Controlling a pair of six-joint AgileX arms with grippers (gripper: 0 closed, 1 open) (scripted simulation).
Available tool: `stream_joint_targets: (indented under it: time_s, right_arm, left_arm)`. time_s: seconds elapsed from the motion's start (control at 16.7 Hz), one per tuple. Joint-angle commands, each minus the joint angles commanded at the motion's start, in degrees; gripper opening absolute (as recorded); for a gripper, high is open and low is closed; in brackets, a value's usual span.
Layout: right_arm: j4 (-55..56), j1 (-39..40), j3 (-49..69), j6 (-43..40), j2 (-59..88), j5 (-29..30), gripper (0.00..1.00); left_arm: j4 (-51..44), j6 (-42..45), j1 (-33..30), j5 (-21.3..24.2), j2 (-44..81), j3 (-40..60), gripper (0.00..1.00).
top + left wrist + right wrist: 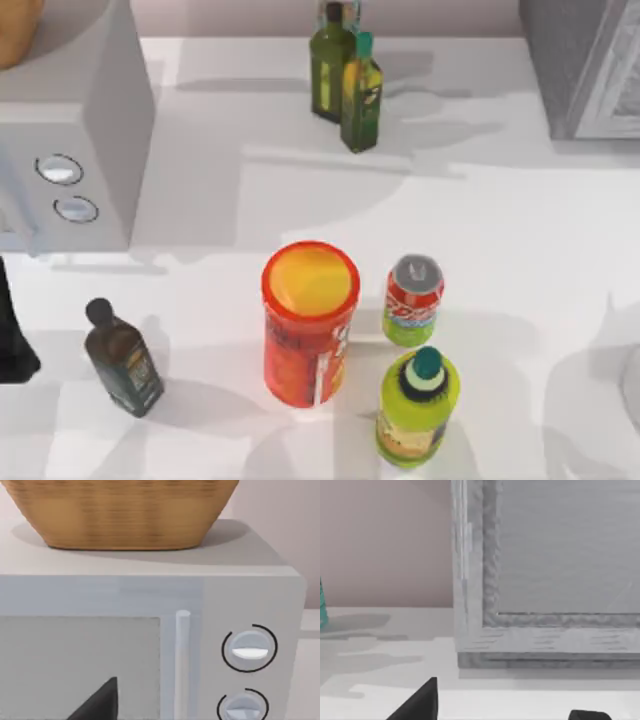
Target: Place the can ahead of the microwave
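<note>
**Surfaces and finishes**

Can (413, 299): silvery metal-look top, glossy printed body. Microwave (75, 120): matt light-grey casing, smooth; dials (249, 648) shiny, metallic. Basket (125, 510) on its top: woven, ribbed, tan fibre. Orange canister (308, 322): glossy, smooth yellow lid. Dark bottles (345, 80): glassy sheen. Bench (520, 210): smooth, matt white.

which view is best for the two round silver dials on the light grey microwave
The left wrist view: it faces the light-grey microwave squarely, round silver dials large. The top view shows them small and slanted.
</note>
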Motion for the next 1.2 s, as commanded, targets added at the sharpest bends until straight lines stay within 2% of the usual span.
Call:
stream_joint_targets:
  time_s: [0.3, 0.54, 0.78, 1.2]
  right_arm:
    - [0.0, 0.0, 0.0, 0.0, 0.0, 0.0, 1.0]
    - [0.0, 0.0, 0.0, 0.0, 0.0, 0.0, 1.0]
    - [0.0, 0.0, 0.0, 0.0, 0.0, 0.0, 1.0]
    - [0.0, 0.0, 0.0, 0.0, 0.0, 0.0, 1.0]
  left_arm:
    - [-2.6, -0.1, -1.7, 0.1, 3.5, 3.5, 1.0]
    - [-11.8, -0.6, -7.1, 0.3, 16.5, 16.4, 1.0]
    - [-25.9, -1.0, -15.0, 0.2, 38.4, 37.8, 1.0]
    - [-55.1, -1.5, -30.8, 0.0, 85.9, 82.5, 1.0]
